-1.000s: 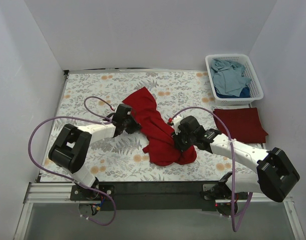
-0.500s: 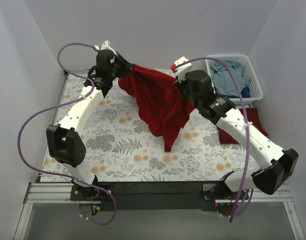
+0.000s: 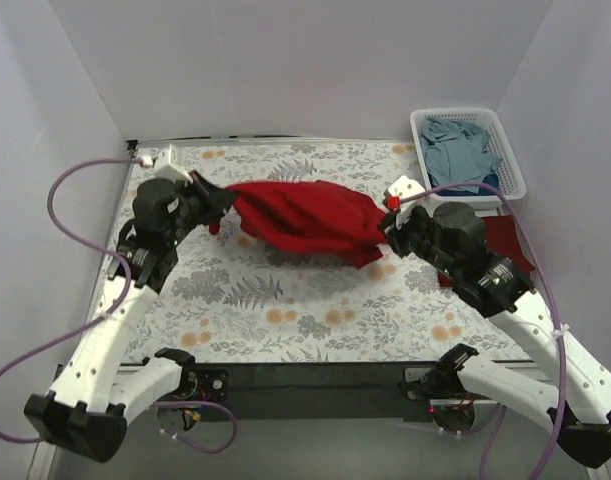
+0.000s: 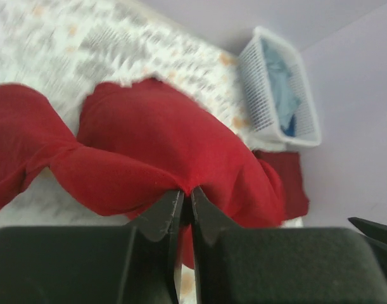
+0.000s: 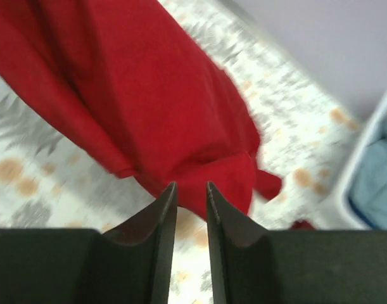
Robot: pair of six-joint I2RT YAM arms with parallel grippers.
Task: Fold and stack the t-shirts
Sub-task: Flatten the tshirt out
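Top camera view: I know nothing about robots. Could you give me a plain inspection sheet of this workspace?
Surface: table with a floral cover.
Job's things: bright red t-shirt slung between both grippers; maroon t-shirt lying flat at the right, partly hidden by the arm; blue shirts in the basket.
Clutter: white basket at the far right corner.
Grippers: left gripper and right gripper each pinch one end of the red shirt.
Cables: purple cables loop off both arms.
Surroundings: plain pale walls on three sides.
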